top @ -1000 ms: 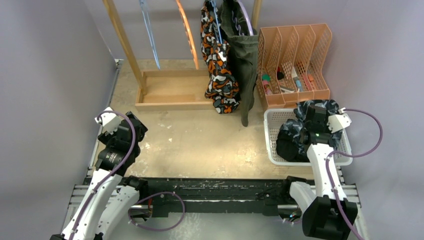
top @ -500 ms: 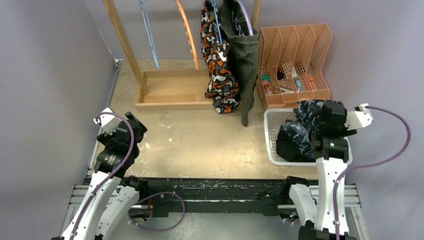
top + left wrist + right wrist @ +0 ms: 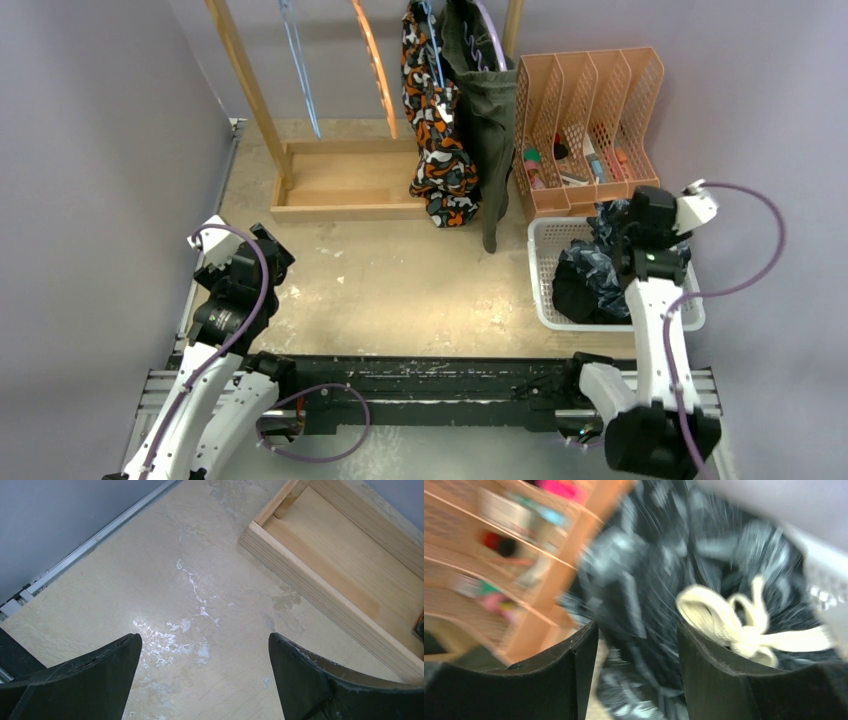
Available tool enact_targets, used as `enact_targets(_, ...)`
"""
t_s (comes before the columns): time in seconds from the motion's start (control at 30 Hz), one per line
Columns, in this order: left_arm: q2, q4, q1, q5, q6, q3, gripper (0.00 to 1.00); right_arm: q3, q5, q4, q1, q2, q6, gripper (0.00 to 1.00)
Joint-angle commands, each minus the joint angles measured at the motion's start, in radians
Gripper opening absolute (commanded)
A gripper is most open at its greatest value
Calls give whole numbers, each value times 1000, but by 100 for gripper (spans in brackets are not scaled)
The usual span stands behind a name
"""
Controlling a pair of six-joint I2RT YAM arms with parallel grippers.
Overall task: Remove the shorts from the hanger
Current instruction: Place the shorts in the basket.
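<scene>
The orange-black-white blotch-patterned shorts [image 3: 437, 130] and the olive green shorts [image 3: 487, 110] hang on the wooden rack at the back. The dark wavy-patterned shorts [image 3: 600, 262] lie bunched in the white basket [image 3: 540, 270], with the plain black shorts [image 3: 572, 295] beside them. My right gripper [image 3: 640, 225] hovers over the basket's far side. In the blurred right wrist view its jaws [image 3: 638, 630] stand apart above the wavy shorts [image 3: 704, 555] and their white drawstring [image 3: 744, 625]. My left gripper [image 3: 262, 250] is open and empty over the bare table [image 3: 205, 645].
Empty blue [image 3: 298, 60] and orange [image 3: 375, 60] hangers hang on the rack above its wooden base tray [image 3: 345, 185], also in the left wrist view [image 3: 340, 580]. An orange file organiser [image 3: 585, 110] with small items stands behind the basket. Grey walls close in on both sides.
My right arm swung right over the basket, then back left and farther from me, its wrist turning. The wavy shorts settled lower in the basket. The left arm has not moved.
</scene>
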Motion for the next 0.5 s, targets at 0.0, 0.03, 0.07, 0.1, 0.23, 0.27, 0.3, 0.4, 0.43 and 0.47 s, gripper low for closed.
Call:
enact_targets(0.0, 0, 31, 2, -9, 8, -5, 98, -234, 72, 72, -2, 101, 162, 61)
enact_targets(0.03, -3, 30, 2, -11, 7, -5, 98, -278, 51, 95, -3, 123, 188, 61)
enact_targets(0.07, -7, 28, 3, -13, 5, -5, 98, -288, 31, 77, -5, 147, 225, 61)
enact_targets(0.1, -8, 26, 2, -15, 2, -7, 98, -284, 8, 54, -5, 160, 250, 61)
enact_targets(0.23, -2, 34, 2, -9, 9, -10, 98, -300, -176, 104, -5, 116, 195, 63)
enact_targets(0.27, 3, 32, 2, -9, 9, -8, 98, -281, -173, 92, -5, 92, 192, 64)
enact_targets(0.3, 9, 31, 2, -8, 8, -8, 98, -267, -159, 87, -5, 74, 179, 64)
enact_targets(0.4, 14, 33, 3, -7, 8, -5, 98, -195, -122, 48, -5, 22, 122, 65)
enact_targets(0.43, 14, 33, 2, -7, 8, -7, 98, -169, -127, 46, -5, 6, 86, 66)
enact_targets(0.47, 13, 33, 3, -7, 9, -6, 98, -146, -144, 47, -5, -10, 54, 66)
